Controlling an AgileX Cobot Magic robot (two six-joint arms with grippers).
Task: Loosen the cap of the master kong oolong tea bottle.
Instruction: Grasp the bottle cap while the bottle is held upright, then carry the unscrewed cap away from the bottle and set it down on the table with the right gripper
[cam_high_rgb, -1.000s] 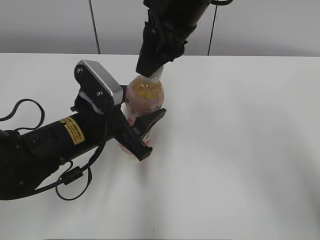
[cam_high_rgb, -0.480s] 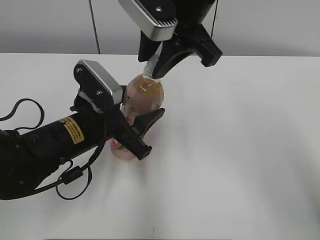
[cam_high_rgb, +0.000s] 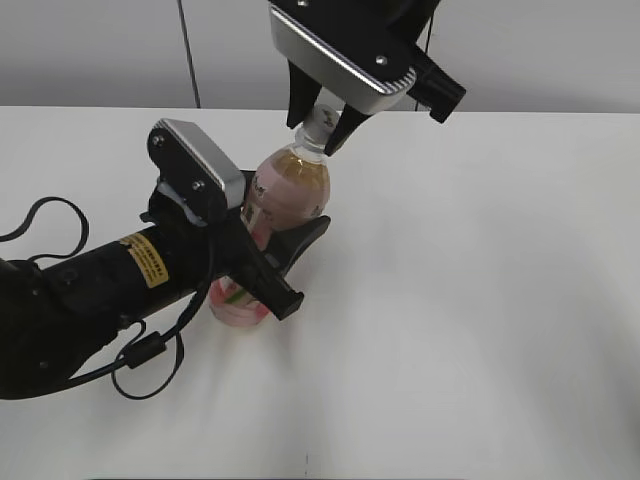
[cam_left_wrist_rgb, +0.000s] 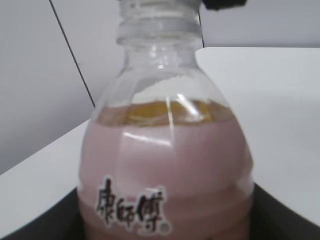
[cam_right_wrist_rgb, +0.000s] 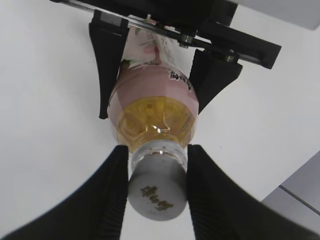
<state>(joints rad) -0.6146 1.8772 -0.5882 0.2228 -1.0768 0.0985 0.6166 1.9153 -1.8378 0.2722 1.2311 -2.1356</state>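
You have the bench (cam_high_rgb: 480, 300) bare and white from the middle out to the right edge and along the near edge; the left arm and the bottle crowd the left half, and a loose black cable (cam_high_rgb: 40, 215) loops near the left edge. The far edge meets a grey wall just behind the right arm.

The master kong oolong tea bottle (cam_high_rgb: 275, 215) stands left of the bench's middle, closer to the far edge than the near one. Its long axis is tilted: base toward the near-left, neck leaning up toward the far-right.

The left tool (cam_high_rgb: 275, 250) is clenched around the bottle's body, one black finger on each side of the label; the right wrist view shows both fingers pressed against the pink shoulder. The left arm lies low along the bench from the left edge and carries a yellow sticker (cam_high_rgb: 148, 262) whose print is too small to read.

The right tool (cam_right_wrist_rgb: 157, 192) comes down from the far side and is closed on the cap (cam_right_wrist_rgb: 157, 192), a finger touching it on each side. The cap's top faces that wrist camera and bears a small dark mark, not legible.

Bottle label (cam_left_wrist_rgb: 132, 210): black Chinese characters reading 康師傅, seen in the left wrist view. Tea level sits just below the clear neck.
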